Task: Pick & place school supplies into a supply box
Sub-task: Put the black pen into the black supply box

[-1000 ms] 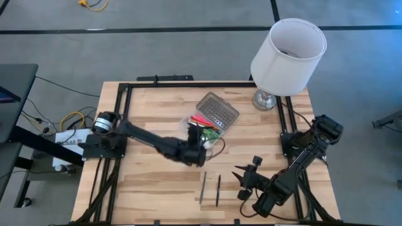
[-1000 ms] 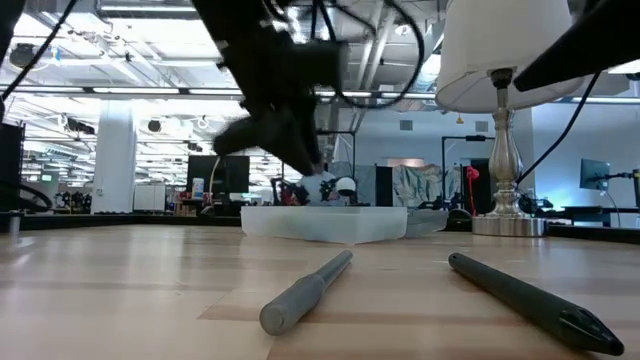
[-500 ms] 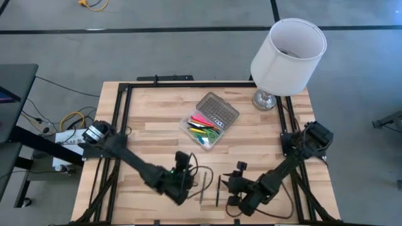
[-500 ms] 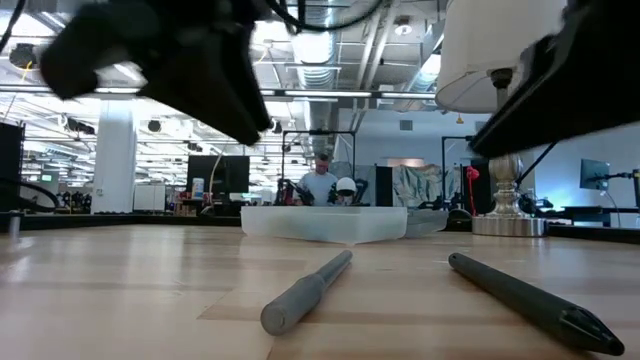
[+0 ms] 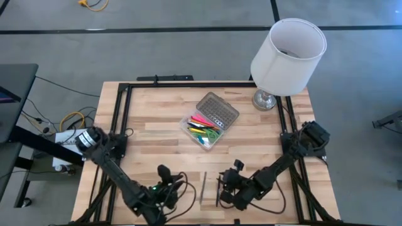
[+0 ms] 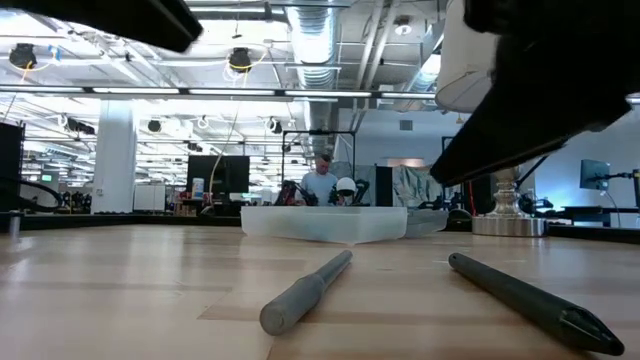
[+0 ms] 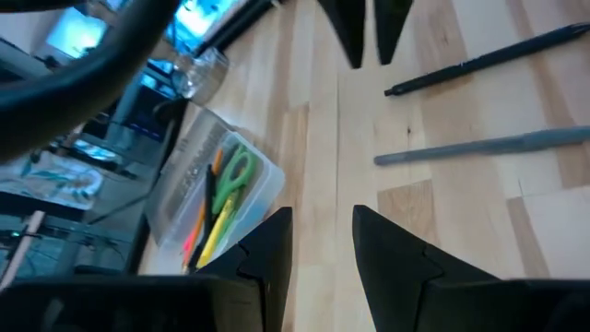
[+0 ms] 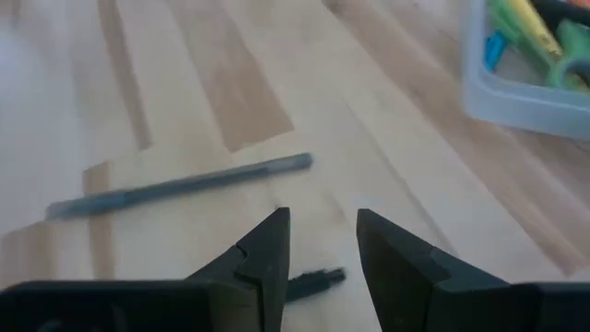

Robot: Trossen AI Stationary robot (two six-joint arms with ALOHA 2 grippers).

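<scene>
While right tool hovers, black pen half-hidden.

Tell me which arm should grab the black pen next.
Right, probably. The right gripper hangs open right beside the black pen, which shows between its fingers in its wrist view; the left gripper sits farther off.

The left gripper has swung from the supply box to the table's front edge, while the right gripper closed in on the black pen.

Even, bright light falls from ceiling lamps that glare in the low view. Shadows on the tabletop are soft and faint. The right wrist view is blurred, and the box ahead of the right end effector is out of focus.
</scene>
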